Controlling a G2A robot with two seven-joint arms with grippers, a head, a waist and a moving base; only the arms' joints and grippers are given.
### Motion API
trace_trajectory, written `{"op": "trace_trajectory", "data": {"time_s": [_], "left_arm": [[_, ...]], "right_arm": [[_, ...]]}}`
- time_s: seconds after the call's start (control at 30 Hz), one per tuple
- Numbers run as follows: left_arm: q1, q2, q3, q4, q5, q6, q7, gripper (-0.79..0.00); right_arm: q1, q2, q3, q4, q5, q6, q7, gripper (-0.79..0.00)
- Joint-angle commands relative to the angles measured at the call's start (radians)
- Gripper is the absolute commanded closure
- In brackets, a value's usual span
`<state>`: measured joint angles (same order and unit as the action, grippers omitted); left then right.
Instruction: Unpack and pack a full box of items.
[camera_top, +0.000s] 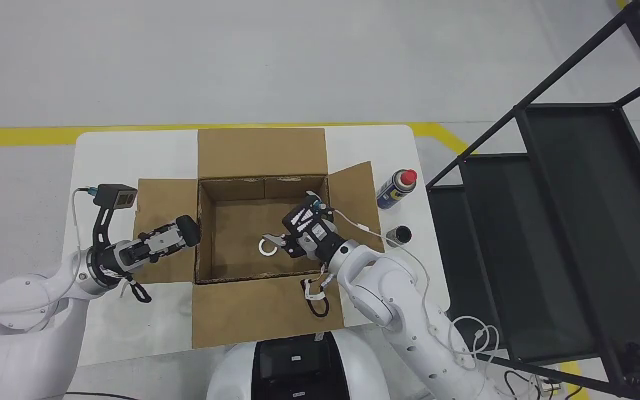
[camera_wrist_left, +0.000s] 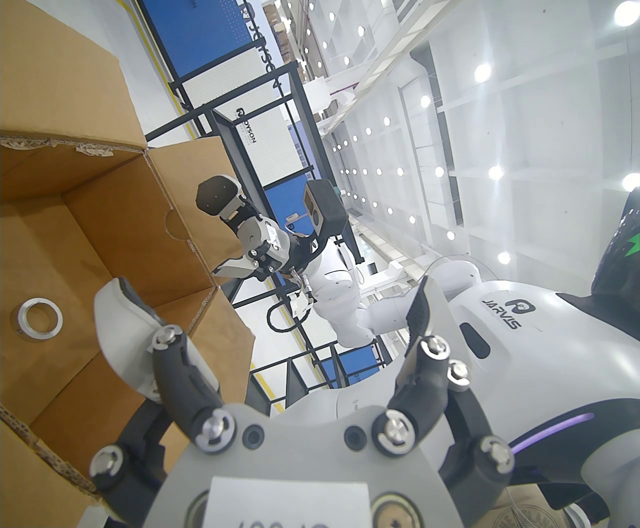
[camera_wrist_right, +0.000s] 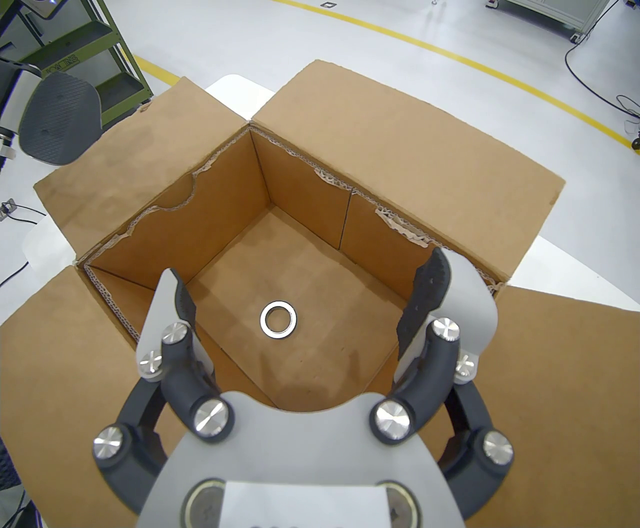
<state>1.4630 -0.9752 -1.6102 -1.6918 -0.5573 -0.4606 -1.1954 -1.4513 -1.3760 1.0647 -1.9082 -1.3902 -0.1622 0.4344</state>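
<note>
Unpacking, I reckon | ring (camera_wrist_right: 278, 320) lies flat on box (camera_wrist_right: 300, 210) floor | right gripper (camera_wrist_right: 305, 272) splayed, empty, near it | left gripper (camera_wrist_left: 270, 300) splayed, empty, beside box | next: reach forward and down, pinch ring's rim.

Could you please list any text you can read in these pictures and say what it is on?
Spray can: label print too small to read.
White sticker nearest the left wrist camera: characters cut off, unreadable.
Green cart: lettering too blurred to read.
Cardboard box: no print.
</note>
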Motion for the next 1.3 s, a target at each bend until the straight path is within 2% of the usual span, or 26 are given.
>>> {"op": "trace_trajectory", "data": {"time_s": [0.0, 0.2, 0.27, 0.37, 0.5, 0.57, 0.67, 0.8, 1.27], "left_arm": [[0.0, 0.0, 0.0, 0.0, 0.0, 0.0, 0.0, -0.785], [0.0, 0.0, 0.0, 0.0, 0.0, 0.0, 0.0, -0.785], [0.0, 0.0, 0.0, 0.0, 0.0, 0.0, 0.0, -0.785], [0.0, 0.0, 0.0, 0.0, 0.0, 0.0, 0.0, -0.785], [0.0, 0.0, 0.0, 0.0, 0.0, 0.0, 0.0, -0.785], [0.0, 0.0, 0.0, 0.0, 0.0, 0.0, 0.0, -0.785], [0.0, 0.0, 0.0, 0.0, 0.0, 0.0, 0.0, -0.785], [0.0, 0.0, 0.0, 0.0, 0.0, 0.0, 0.0, -0.785], [0.0, 0.0, 0.0, 0.0, 0.0, 0.0, 0.0, -0.785]], "right_arm": [[0.0, 0.0, 0.0, 0.0, 0.0, 0.0, 0.0, -0.785], [-0.001, 0.0, -0.002, 0.007, 0.007, -0.007, 0.005, -0.785], [0.02, 0.001, -0.012, 0.033, 0.036, -0.057, 0.062, -0.785], [0.089, 0.0, -0.034, 0.091, 0.078, -0.156, 0.183, -0.785], [0.209, -0.011, -0.081, 0.189, 0.117, -0.206, 0.331, -0.785], [0.268, -0.02, -0.109, 0.241, 0.144, -0.195, 0.386, -0.785], [0.361, -0.036, -0.159, 0.326, 0.096, -0.147, 0.461, -0.785], [0.425, -0.058, -0.21, 0.418, 0.11, -0.103, 0.418, -0.785], [0.426, -0.059, -0.222, 0.437, 0.112, -0.117, 0.42, -0.785]]}}
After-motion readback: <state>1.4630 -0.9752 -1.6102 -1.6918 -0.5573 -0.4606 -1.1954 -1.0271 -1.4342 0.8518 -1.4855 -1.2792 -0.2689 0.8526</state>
